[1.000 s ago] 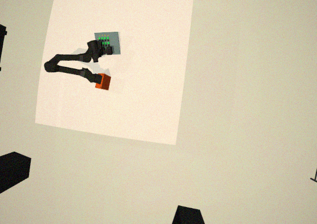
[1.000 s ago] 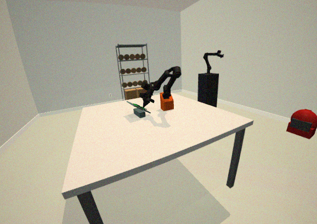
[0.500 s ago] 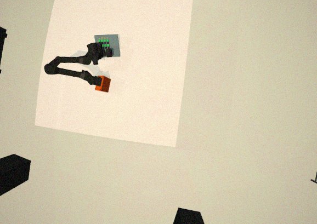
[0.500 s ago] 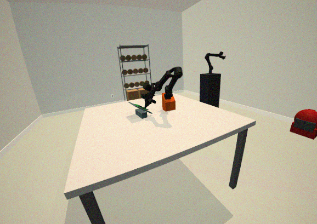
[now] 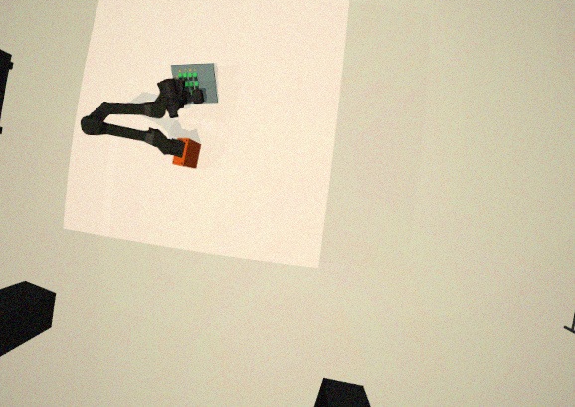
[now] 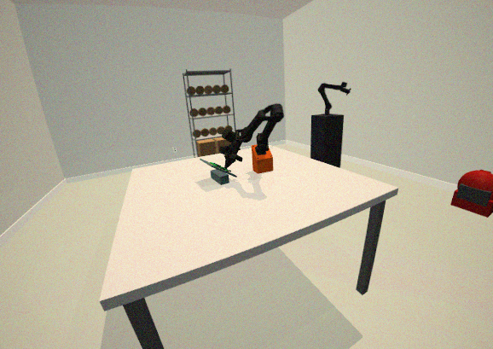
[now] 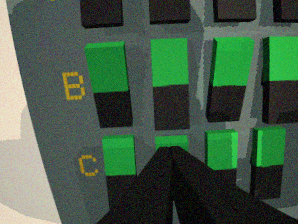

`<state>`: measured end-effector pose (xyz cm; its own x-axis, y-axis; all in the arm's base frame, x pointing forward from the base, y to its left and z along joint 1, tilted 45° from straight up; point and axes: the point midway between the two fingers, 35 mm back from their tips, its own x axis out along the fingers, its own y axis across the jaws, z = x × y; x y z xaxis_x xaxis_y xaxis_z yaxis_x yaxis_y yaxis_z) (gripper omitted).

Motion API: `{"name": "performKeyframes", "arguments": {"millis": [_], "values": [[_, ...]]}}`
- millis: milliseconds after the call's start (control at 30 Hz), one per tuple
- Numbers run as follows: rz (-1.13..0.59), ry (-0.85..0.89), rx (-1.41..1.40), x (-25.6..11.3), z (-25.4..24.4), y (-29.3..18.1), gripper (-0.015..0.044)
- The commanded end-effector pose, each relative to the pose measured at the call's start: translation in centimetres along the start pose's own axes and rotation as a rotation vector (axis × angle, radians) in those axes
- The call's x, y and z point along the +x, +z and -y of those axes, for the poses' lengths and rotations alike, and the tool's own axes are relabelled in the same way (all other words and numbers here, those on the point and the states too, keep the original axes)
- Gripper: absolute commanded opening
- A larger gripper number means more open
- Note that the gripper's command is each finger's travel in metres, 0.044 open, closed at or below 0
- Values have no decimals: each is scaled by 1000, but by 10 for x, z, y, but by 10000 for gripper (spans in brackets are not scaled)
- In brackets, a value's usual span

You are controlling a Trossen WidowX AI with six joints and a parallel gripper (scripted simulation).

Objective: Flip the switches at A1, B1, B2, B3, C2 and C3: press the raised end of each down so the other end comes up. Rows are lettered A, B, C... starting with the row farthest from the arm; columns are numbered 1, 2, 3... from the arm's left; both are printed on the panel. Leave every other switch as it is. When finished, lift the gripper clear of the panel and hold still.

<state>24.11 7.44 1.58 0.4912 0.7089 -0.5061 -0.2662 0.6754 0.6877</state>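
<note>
The grey switch panel [image 5: 209, 75] [image 6: 231, 174] [image 7: 42, 120] is tilted on its block. My gripper [image 6: 226, 167] [image 7: 169, 156] is shut and empty, its tips over C2 [image 7: 171, 140]; contact cannot be told. The fingers hide most of C2. In the wrist view B1 [image 7: 107, 67] has a darker green face than B2 [image 7: 169, 62], B3 [image 7: 232, 62] and B4 [image 7: 282, 60]. C1 [image 7: 118, 156], C3 [image 7: 220, 151] and C4 [image 7: 270, 147] show green upper halves, partly shaded. Row A shows only black lower ends at the top edge.
The panel's block [image 6: 219, 177] stands on the white table [image 5: 249, 124] [image 6: 239, 218]. The arm's orange base [image 5: 187, 153] [image 6: 263, 162] stands beside the panel. The arm's links arch above the table between base and panel.
</note>
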Motion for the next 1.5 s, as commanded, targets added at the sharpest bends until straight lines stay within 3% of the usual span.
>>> {"name": "performKeyframes", "arguments": {"millis": [0,500,833,1200,1467], "values": [[-3,-5,7,1,1,-1,0],[-2,-1,0,1,0,0,0],[21,-9,7,-63,2,-3,0],[20,-11,6,-62,25,-22,0],[48,-8,7,-27,24,-22,0]]}}
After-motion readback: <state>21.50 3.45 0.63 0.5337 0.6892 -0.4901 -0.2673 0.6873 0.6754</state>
